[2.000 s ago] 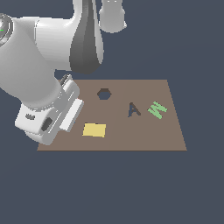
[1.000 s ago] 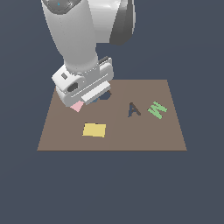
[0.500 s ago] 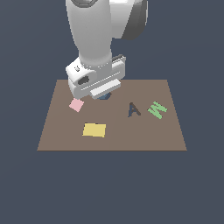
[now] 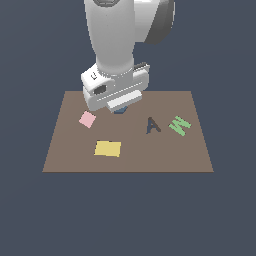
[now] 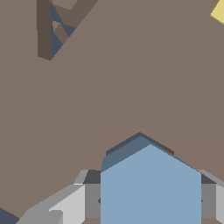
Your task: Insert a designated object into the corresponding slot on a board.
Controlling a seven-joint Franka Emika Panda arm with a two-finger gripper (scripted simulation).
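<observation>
One blue hexagonal block [image 5: 150,186] sits clamped between the two fingers [image 5: 89,192], right above the dark hexagon slot [image 5: 131,146] in the brown board [image 4: 190,150].
Only a sliver of the slot's edge shows past the block in the wrist view, and in the exterior view the arm's hand hides the slot and nearly all of the block [image 4: 119,110]; the fingers themselves are cut off at the frame edge. Farther out on the board lie one pink square [image 4: 87,119], one yellow rectangle [image 4: 108,148], one dark A-shaped cutout [image 4: 152,125] and one green letter piece [image 4: 179,125] that reads as N or M. No other writing is legible; a small mark on the hand is too blurred to read.
</observation>
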